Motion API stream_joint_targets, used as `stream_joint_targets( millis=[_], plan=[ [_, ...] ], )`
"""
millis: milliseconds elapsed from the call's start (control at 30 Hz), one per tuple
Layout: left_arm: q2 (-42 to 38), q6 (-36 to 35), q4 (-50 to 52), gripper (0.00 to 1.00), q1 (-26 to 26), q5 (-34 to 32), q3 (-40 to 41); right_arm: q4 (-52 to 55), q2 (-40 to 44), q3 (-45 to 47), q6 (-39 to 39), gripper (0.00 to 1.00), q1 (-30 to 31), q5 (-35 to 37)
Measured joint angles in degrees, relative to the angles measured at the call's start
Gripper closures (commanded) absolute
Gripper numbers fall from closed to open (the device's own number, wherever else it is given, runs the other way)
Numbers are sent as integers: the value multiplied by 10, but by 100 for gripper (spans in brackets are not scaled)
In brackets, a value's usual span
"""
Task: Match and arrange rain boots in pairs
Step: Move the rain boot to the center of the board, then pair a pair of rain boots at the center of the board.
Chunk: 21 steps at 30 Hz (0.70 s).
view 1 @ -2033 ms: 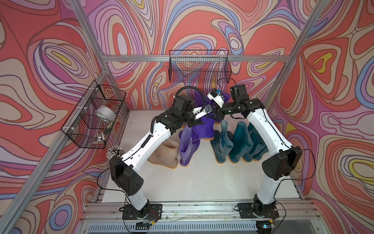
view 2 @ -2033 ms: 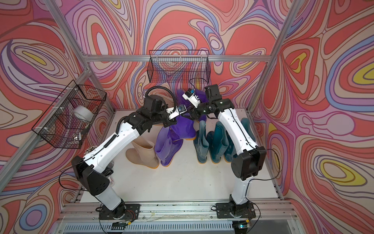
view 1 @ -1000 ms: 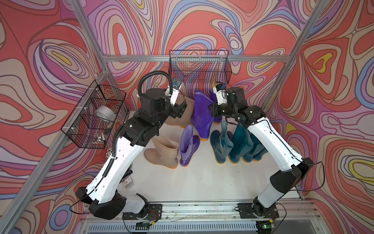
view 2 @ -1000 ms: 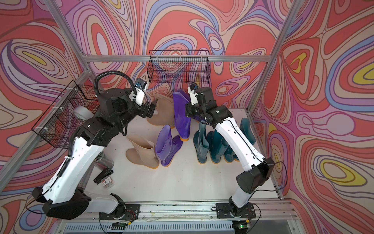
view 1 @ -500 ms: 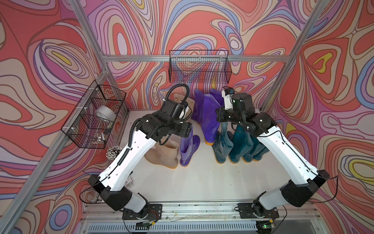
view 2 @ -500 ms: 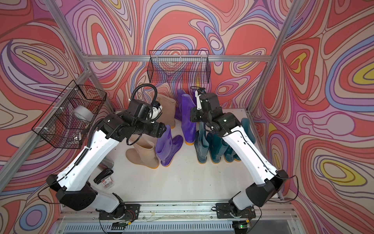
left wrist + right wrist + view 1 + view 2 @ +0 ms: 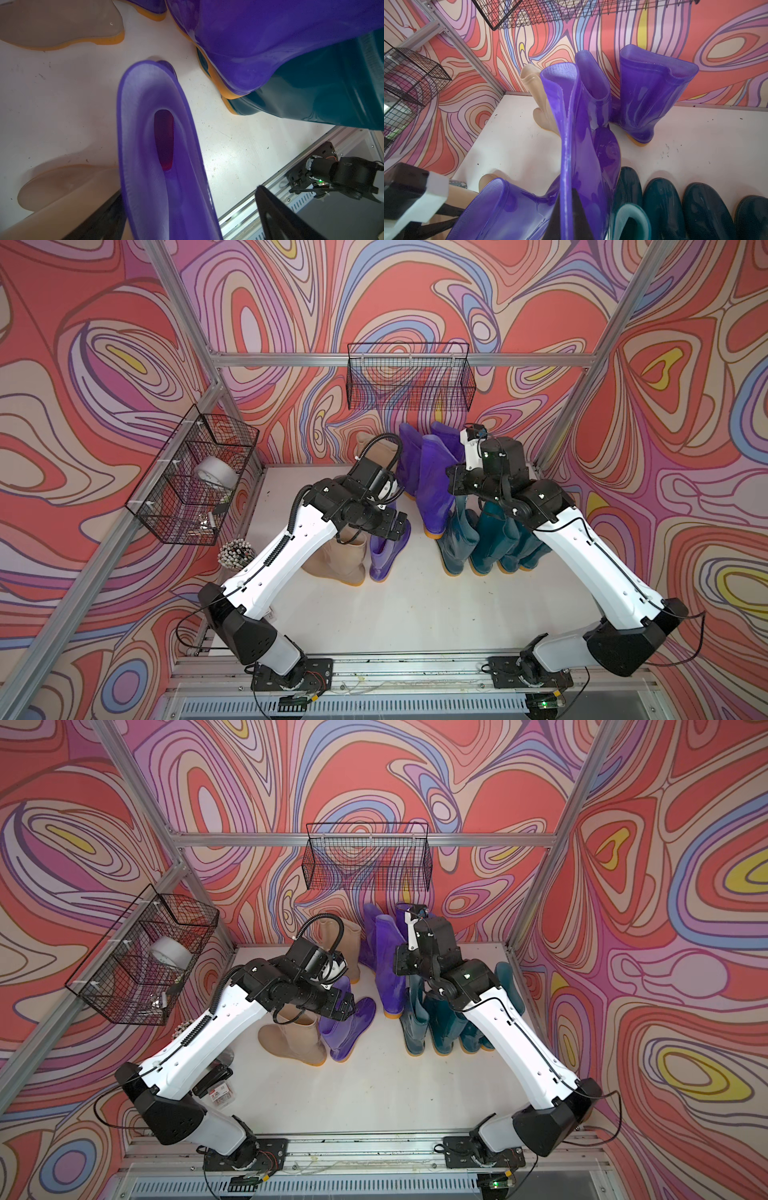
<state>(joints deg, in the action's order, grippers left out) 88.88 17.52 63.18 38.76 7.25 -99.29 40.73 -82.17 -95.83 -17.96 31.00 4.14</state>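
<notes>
Label (image 7: 220, 1092) illegible, boot (image 7: 432, 483) in right hand (image 7: 454, 484)

No readable text, no legible labels

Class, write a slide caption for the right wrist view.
Right tool grips a glossy purple rubber boot by its cuff beside dark teal boots.

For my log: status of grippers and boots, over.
Left gripper open, straddling front purple boot. Right gripper shut on middle purple boot. Teal boots close beside.
</notes>
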Motion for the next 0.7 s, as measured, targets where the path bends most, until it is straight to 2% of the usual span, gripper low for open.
stream_joint_targets(
  millis=[67, 200, 400, 567, 700],
  plan=[
    [9, 5, -3, 44, 7, 1, 0, 0, 0, 5, -6, 100, 3, -1],
    [24, 18, -16, 100, 11, -11, 1, 0, -1, 7, -17, 100, 19, 4],
    [19, 52, -42, 100, 10, -39, 10, -1, -1, 7, -28, 100, 44, 27],
    [-41, 110, -84, 100, 11, -78, 78, -1, -5, 7, -32, 100, 50, 46],
    [-61, 143, -90, 100, 10, -99, 86, -8, -7, 17, -41, 100, 50, 52]
  ],
)
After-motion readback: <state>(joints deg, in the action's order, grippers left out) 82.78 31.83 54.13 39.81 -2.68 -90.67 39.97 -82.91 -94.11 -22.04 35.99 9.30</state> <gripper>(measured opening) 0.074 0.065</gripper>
